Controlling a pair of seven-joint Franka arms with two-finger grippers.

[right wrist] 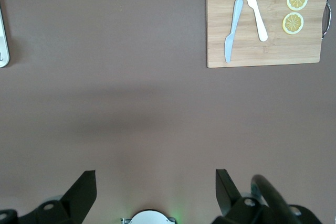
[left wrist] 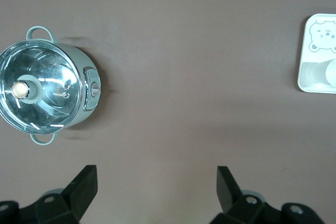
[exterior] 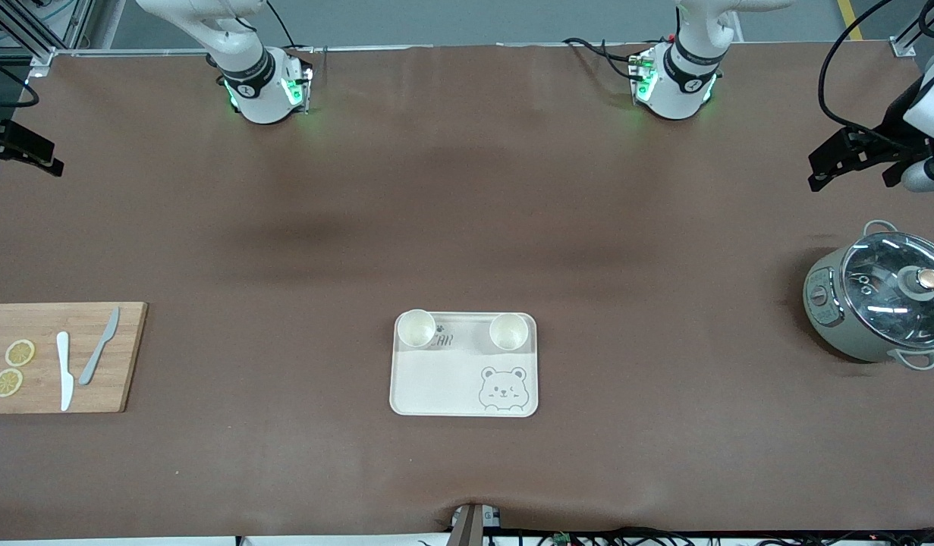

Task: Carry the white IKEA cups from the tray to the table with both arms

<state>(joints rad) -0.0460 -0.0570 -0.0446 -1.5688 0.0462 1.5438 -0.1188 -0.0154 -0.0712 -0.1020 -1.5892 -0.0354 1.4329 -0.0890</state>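
**Both arms wait high; the two cups are not yet taken**

The table carries everything. The tray lies near the middle of the table. A wooden cutting board with two knives and lemon slices lies at the right arm's end, and a lidded pot stands at the left arm's end.

The two white IKEA cups stand upright at the tray's two corners that are farther from the front camera: one cup toward the right arm's end, the other cup toward the left arm's end.

The left gripper hangs over bare table between pot and tray, fingers spread wide and empty. The right gripper hangs over bare table near the board, also spread and empty.

In my judgement the step is the approach. Each arm should take the cup on its own side, come straight down over the rim, and close gently, because the tapered cups may slip or tip.
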